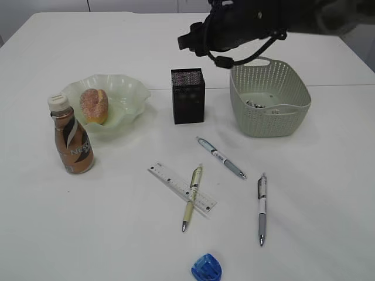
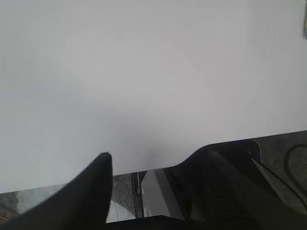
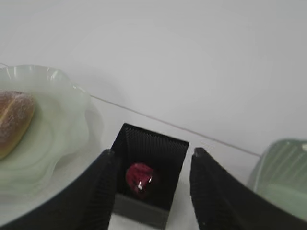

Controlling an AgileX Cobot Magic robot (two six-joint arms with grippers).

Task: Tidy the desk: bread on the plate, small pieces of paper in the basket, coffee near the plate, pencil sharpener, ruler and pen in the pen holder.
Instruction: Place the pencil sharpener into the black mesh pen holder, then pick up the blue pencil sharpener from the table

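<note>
Jaws parted, the right gripper [image 3: 152, 191] hangs above the pen holder [image 3: 149, 173] (left gripper [image 2: 158, 191] likewise agape, over the table edge [image 2: 144, 165]).

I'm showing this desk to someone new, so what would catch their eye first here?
Probably the dark right arm hanging over the black pen holder at the back, its gripper open above a red object lying inside. Next, the bread on the pale plate at left, with the coffee bottle in front of it. Three pens, a ruler and a blue sharpener lie loose up front.
</note>
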